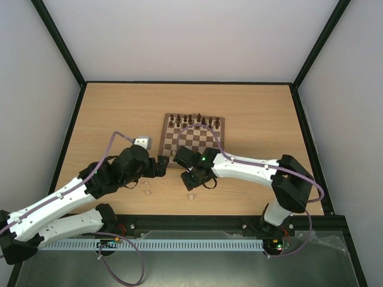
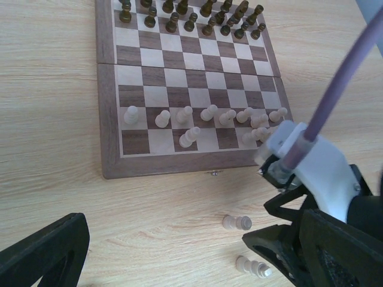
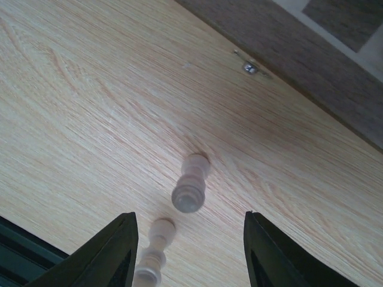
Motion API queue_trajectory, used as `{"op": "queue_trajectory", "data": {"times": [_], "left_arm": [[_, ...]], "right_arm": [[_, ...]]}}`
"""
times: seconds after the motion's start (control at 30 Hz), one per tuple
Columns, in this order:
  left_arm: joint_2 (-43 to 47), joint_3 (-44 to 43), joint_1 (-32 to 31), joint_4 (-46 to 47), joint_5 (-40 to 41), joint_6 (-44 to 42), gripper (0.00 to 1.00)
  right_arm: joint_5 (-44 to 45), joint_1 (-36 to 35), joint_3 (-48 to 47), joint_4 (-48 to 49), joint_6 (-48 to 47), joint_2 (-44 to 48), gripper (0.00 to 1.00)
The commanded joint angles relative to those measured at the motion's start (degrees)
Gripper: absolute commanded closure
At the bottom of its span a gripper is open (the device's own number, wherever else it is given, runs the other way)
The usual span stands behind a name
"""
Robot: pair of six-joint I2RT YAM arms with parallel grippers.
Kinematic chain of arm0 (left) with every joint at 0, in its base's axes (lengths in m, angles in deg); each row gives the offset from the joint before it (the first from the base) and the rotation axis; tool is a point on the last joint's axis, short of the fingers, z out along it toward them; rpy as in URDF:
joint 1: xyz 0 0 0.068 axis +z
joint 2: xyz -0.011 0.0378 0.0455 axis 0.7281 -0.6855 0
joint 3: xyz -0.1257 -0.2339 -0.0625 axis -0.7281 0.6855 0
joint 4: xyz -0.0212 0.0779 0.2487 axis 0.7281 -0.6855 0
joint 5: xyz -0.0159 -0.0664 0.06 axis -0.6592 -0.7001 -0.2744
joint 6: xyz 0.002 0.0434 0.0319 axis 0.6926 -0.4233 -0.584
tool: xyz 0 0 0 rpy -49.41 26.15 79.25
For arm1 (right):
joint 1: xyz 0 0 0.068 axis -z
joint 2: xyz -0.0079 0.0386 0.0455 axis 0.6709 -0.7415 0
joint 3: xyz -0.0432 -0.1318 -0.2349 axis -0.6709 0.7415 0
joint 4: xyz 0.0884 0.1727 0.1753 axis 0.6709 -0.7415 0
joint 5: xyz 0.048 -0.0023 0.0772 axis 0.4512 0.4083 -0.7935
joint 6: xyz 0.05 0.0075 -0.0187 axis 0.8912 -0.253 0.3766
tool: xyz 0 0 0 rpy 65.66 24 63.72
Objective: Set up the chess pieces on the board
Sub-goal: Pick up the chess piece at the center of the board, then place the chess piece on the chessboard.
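Light-wood tabletop (image 1: 119,113) is stretching out under both my arms, with pale walls closing it in on three sides. I am facing the board (image 2: 106,131), which is lying flat toward the middle of the table. Dark brown pieces (image 2: 172,24) are standing along its far rows. The pale chess pieces (image 2: 163,118) are standing mostly in a ragged line on the second row from my side, bunching up toward the right end. One of them (image 2: 190,136) is sitting a row nearer, close to the board's near edge.

Two more pale pieces are standing upright on the bare wood, just off that near edge. I am holding my right gripper (image 3: 188,218) low over them with its fingers (image 3: 122,251) apart and closing on nothing. One standing piece (image 3: 191,182) is showing in the gap between them. The other (image 3: 152,254) is standing close to the left finger, near the table's front edge.

I am keeping my left gripper (image 1: 161,166) just off the board's near left corner. Its fingers (image 2: 48,251) are spreading wide and holding nothing.
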Motion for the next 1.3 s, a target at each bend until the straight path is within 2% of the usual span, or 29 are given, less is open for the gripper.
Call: {"op": "queue_trajectory", "data": {"times": [0.0, 0.2, 0.37, 0.7, 1.07, 1.27], "left_arm": [[2.8, -0.4, -0.2, -2.2, 2.0, 0.5, 0.01], [5.5, -0.8, -0.2, -3.9, 2.0, 0.6, 0.01], [7.1, -0.4, -0.2, -4.9, 2.3, 1.1, 0.01], [8.4, -1.2, -0.2, -6.2, 2.5, 1.2, 0.01], [6.0, -2.9, -0.2, -4.7, 3.7, -1.1, 0.01], [4.7, -3.6, -0.2, -4.3, 4.3, -1.7, 0.01]], "right_arm": [[0.6, -0.9, -2.4, -1.3, -0.5, -3.4, 0.52], [1.3, -1.3, -3.7, -2.5, 0.2, -6.8, 0.66], [2.8, -1.5, -5.6, -4.1, 0.3, -9.4, 0.7], [3.8, -1.5, -7.1, -5.2, 0.3, -10.2, 0.97], [9.1, -0.3, -13.9, -11.2, -2.2, -6.1, 0.99], [4.6, 6.6, -15.5, -9.0, -5.3, -3.4, 0.99]]}}
